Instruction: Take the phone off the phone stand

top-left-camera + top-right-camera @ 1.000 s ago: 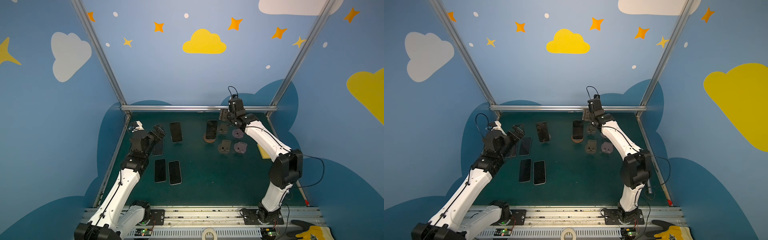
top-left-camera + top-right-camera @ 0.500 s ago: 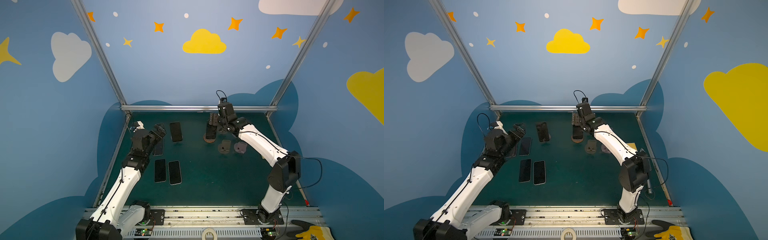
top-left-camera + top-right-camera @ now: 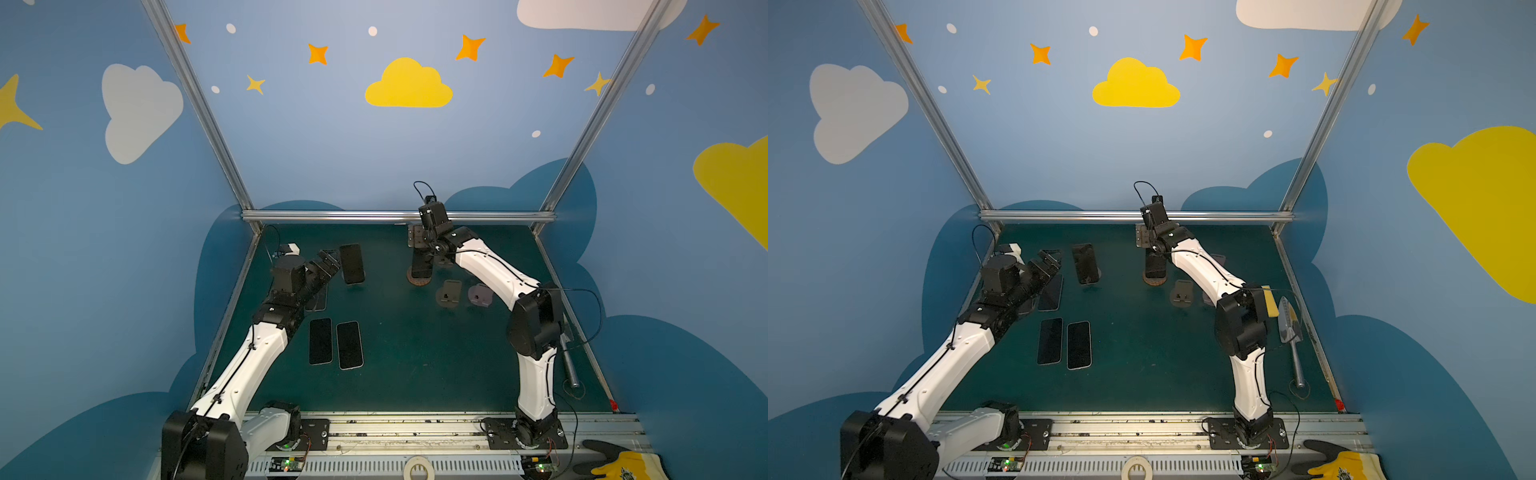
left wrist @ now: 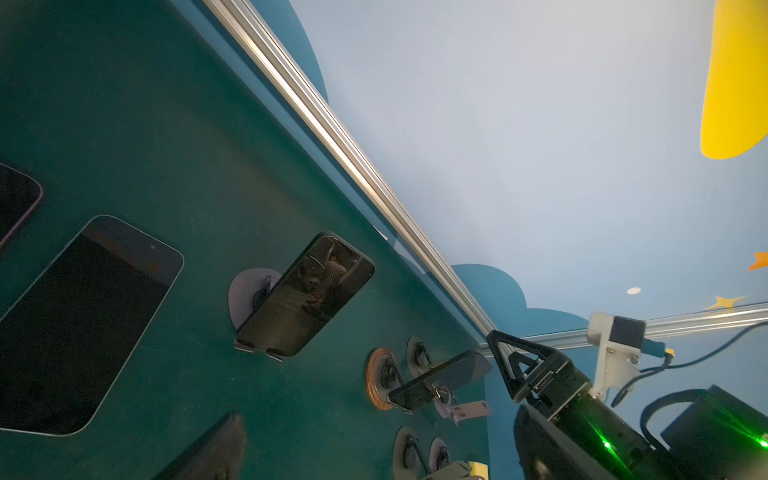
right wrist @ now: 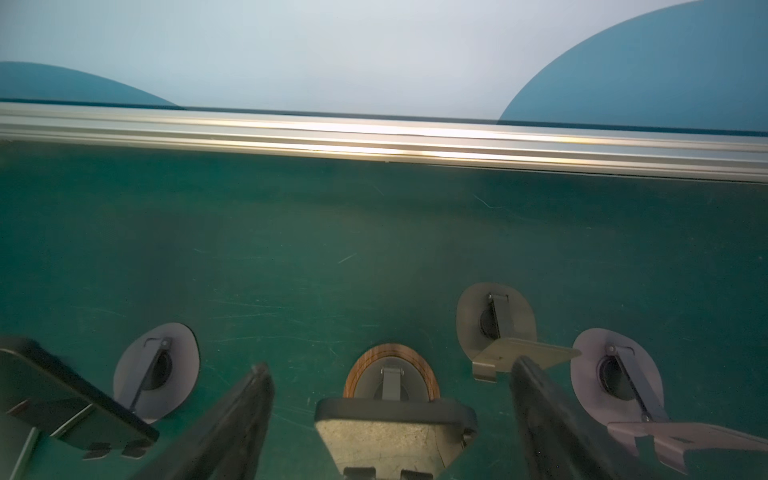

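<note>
A dark phone [image 3: 422,268] leans upright on a wood-rimmed phone stand [image 3: 419,282] at the back middle of the green table. My right gripper [image 3: 422,252] hangs over its top edge. In the right wrist view the right gripper [image 5: 390,368] is open, with a finger [image 5: 232,428] on each side of the phone [image 5: 395,411] and a gap at both. A second phone [image 3: 352,264] leans on a grey stand further left. My left gripper [image 3: 330,262] is open and empty just left of it. The left wrist view shows both phones [image 4: 307,297] [image 4: 440,376].
Two phones [image 3: 320,340] [image 3: 350,345] lie flat at centre left, and a third [image 3: 318,297] lies partly under the left arm. Empty stands [image 3: 449,293] [image 3: 480,295] sit right of the wood one. A trowel [image 3: 1289,328] and yellow sponge [image 3: 1270,301] lie by the right edge.
My right gripper has swung left from the empty stands at the back right to over the phone on the wood-rimmed stand, and its jaws have widened. The left arm has barely moved.
</note>
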Available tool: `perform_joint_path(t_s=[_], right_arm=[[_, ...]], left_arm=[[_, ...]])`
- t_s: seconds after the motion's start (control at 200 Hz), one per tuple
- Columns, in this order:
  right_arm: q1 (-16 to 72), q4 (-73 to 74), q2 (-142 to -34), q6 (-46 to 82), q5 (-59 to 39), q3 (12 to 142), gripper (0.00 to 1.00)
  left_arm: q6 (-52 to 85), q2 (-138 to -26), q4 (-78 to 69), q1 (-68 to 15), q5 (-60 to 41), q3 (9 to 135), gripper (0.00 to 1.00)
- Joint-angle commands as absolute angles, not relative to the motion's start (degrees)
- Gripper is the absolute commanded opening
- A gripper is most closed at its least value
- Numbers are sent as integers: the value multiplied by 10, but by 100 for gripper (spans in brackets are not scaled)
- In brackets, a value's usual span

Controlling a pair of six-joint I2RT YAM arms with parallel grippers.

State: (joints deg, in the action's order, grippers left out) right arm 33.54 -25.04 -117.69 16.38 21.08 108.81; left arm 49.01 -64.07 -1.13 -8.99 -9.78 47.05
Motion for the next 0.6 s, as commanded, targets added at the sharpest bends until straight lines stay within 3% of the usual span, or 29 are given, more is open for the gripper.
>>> perform_joint_path(t_s=[0.0,0.596], right_arm=[[335,-257,-1197,153,219,1129,89],[326,-266,-1220,190,217,1119,89]], left_arm=[[496,-643,-27,-86,-112,486,100],[506,-641,-41,-75,-130,483,100]])
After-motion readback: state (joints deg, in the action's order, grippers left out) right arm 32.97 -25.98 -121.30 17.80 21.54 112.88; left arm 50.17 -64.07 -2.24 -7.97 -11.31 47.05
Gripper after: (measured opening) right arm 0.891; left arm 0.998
